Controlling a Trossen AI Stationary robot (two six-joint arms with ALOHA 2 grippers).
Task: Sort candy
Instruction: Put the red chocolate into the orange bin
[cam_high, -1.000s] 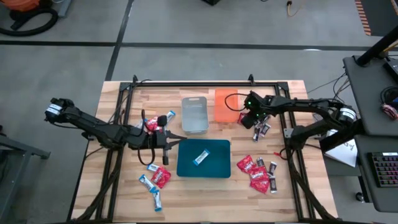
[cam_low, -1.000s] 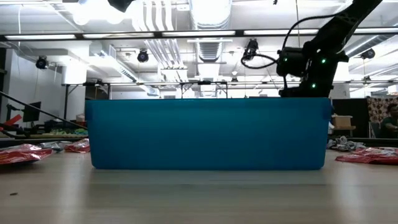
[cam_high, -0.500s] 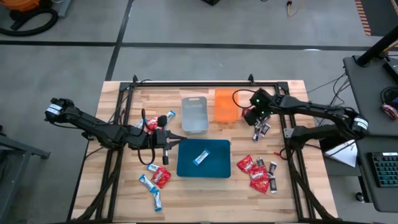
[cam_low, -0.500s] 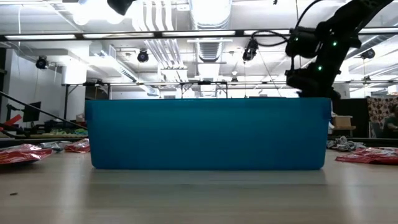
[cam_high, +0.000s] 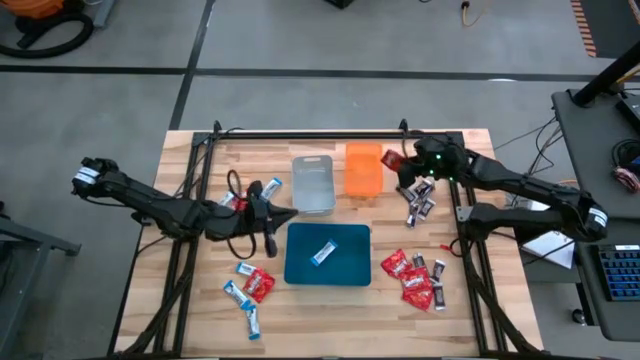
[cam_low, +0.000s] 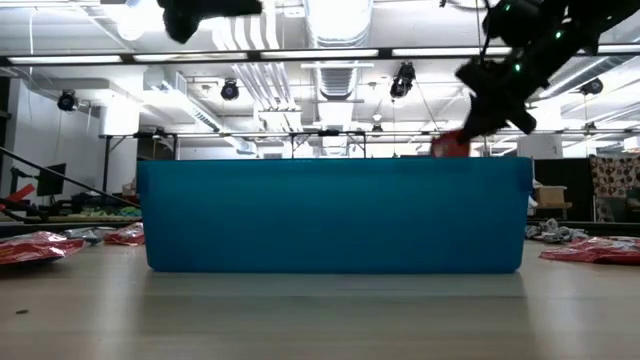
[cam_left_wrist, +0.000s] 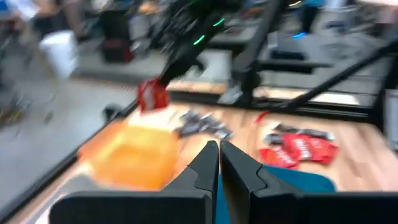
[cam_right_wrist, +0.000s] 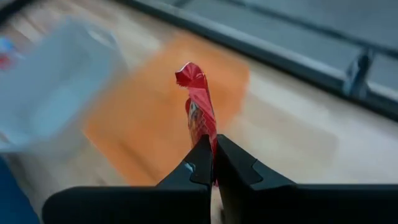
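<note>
My two arms are dark, near-black, built of slim jointed links with black cables looping loose along them. My left arm ends at a pale grey-white block at its far base. My right arm carries small glowing green lights near the wrist. Each gripper has two dark, smooth, wedge-shaped fingers on a broad black bar.

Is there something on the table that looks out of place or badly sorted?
Nothing stands out. Loose candy lies unsorted on the table, and one blue-and-white bar sits in the blue tray. The right end effector holds a red packet beside the orange tray.
</note>
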